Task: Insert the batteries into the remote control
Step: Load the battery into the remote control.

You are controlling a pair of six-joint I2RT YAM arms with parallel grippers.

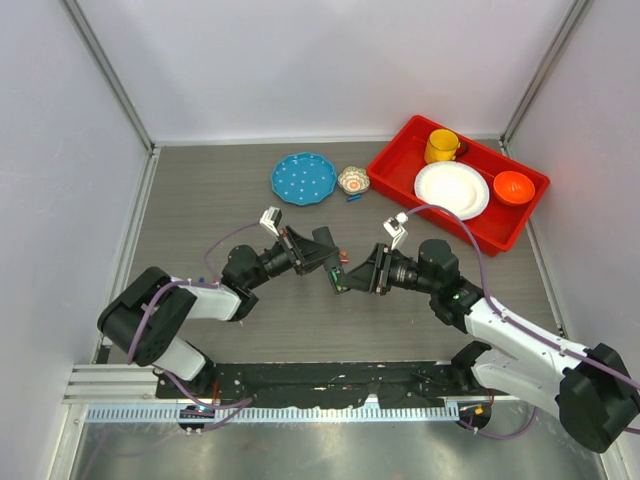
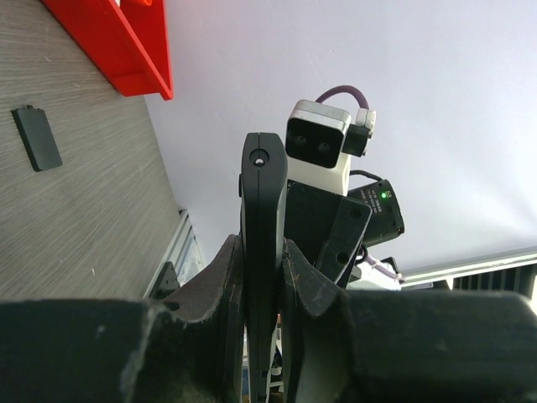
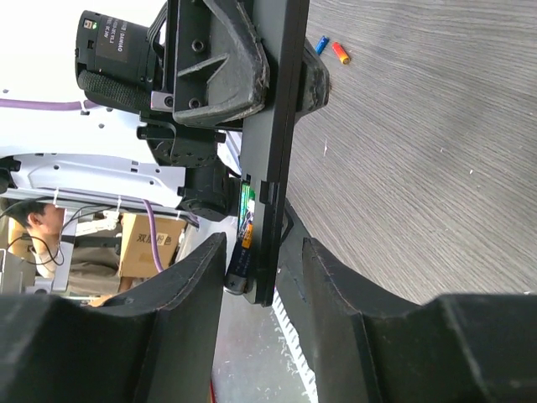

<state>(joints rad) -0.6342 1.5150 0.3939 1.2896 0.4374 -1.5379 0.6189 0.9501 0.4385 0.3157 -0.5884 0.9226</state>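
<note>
Left gripper [image 2: 263,260]: closed tight on the remote control [image 2: 263,210], one finger pressing on each flat face.
Remote control: held in the air above the table, well apart from the red tray [image 1: 400,196], on the side of the tray that looks toward the arm bases. In the left wrist view only its thin edge shows. Its free end reaches in between the fingers of the right gripper [image 3: 262,245].
Right gripper: fingers stand apart, one on each side of the remote control's end. A gap shows on one side only, so it grips nothing.
Battery [image 3: 243,231]: one green and dark cell lies along the side of the remote control near that free end, between the bar and one finger of the right gripper. If it sits fully in its place, I cannot tell.
Small black flat piece [image 2: 37,138]: lies on the table near a corner of the red tray, not touching it.
Orange stick [image 3: 340,53] and blue stick [image 3: 321,44]: lie on the table just beside each other, near the red tray.
Red tray, inside: a yellow mug [image 1: 441,146], a white plate [image 1: 452,189] and an orange bowl [image 1: 513,187].
</note>
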